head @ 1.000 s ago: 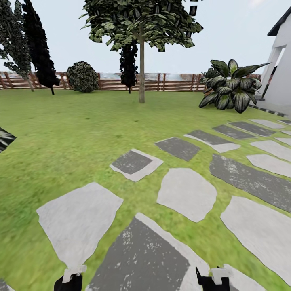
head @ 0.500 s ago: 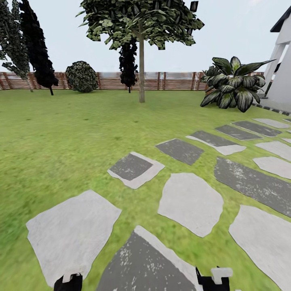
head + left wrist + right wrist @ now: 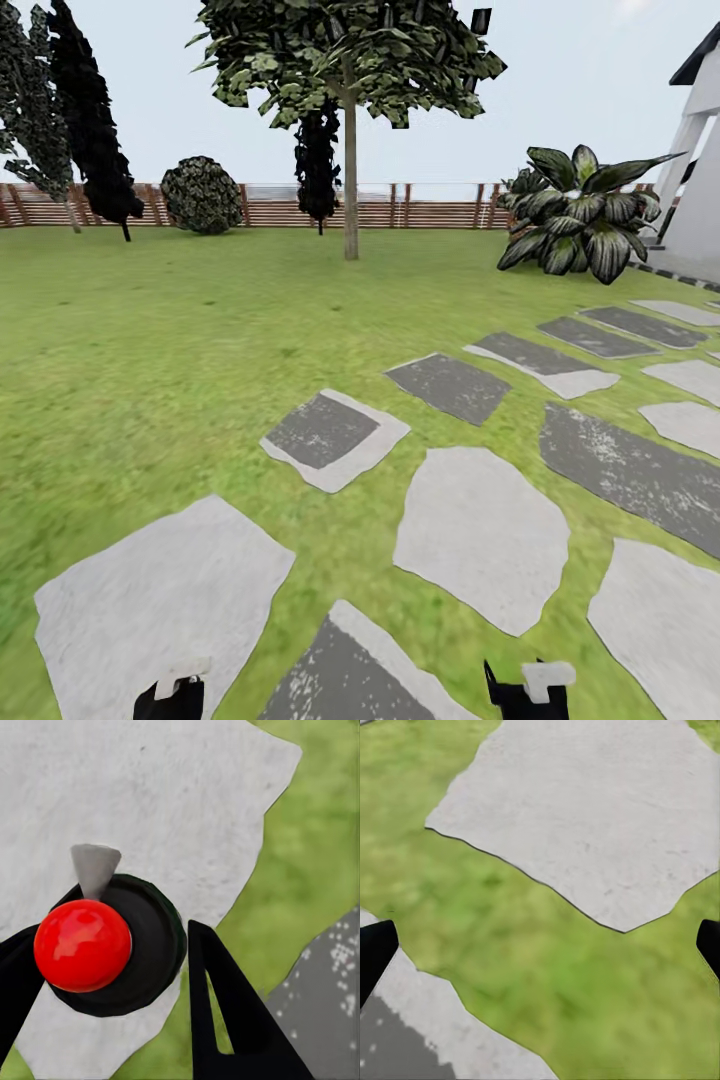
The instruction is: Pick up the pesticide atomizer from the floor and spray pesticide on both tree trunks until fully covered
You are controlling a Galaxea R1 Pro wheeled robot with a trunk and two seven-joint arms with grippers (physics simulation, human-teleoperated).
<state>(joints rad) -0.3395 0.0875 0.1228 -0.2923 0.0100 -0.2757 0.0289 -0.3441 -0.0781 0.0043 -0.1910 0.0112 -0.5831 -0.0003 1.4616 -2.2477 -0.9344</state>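
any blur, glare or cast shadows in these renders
Head view: flat even light, the tree trunk drops no shadow on the lawn, whose near part smears. Left wrist view: small soft highlights on the red ball. Right wrist view: grass soft, no glare.

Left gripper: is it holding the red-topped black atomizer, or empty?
Holding it. In the left wrist view the black fingers flank the red-topped black atomizer between them above a pale paving stone.

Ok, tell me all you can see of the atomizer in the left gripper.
The pesticide atomizer, seen in the left wrist view from above, shows a glossy red ball-shaped top on a round black body, with a small grey cone-shaped nozzle jutting from its rim. It sits between the black fingers of the left gripper, over a pale paving stone. Its lower body is hidden; finger contact cannot be confirmed.
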